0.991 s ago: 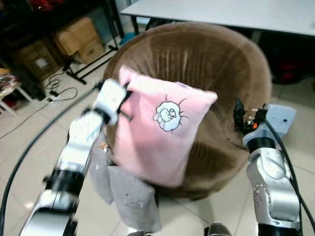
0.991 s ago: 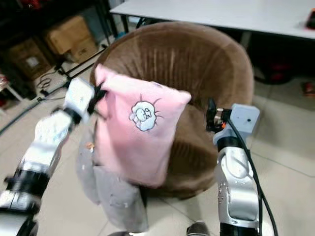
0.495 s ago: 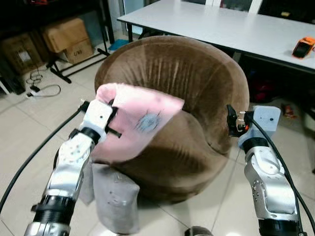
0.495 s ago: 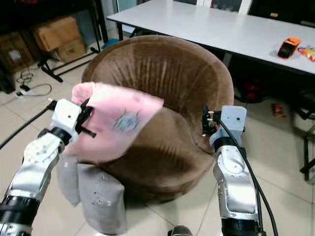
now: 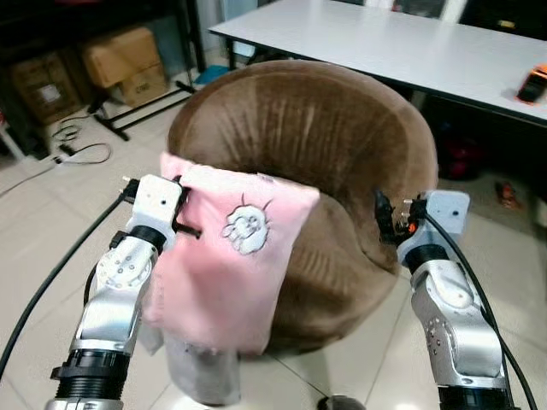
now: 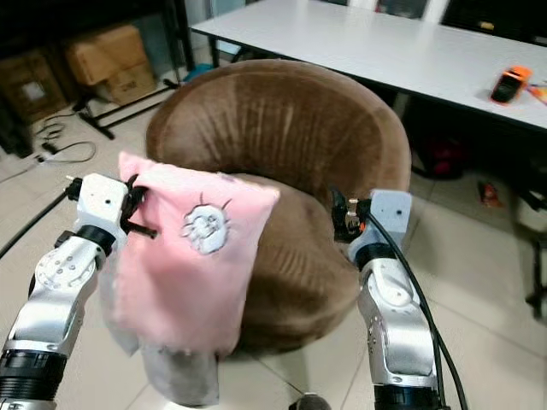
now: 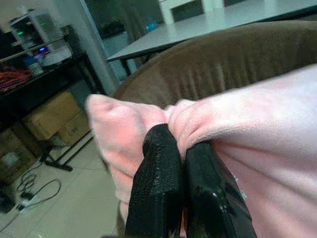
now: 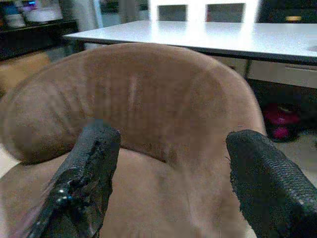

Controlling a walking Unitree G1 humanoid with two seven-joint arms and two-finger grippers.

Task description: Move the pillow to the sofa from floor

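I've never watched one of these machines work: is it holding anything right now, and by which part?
Yes. The left end effector is shut on the pink pillow, pinching its upper corner so it hangs beside the brown sofa. The right end effector is open and holds nothing.

The grey cushion (image 5: 201, 376) is largely hidden behind the pink pillow (image 5: 226, 256). The orange object (image 6: 508, 84) on the desk (image 6: 359, 43) is too small to identify.
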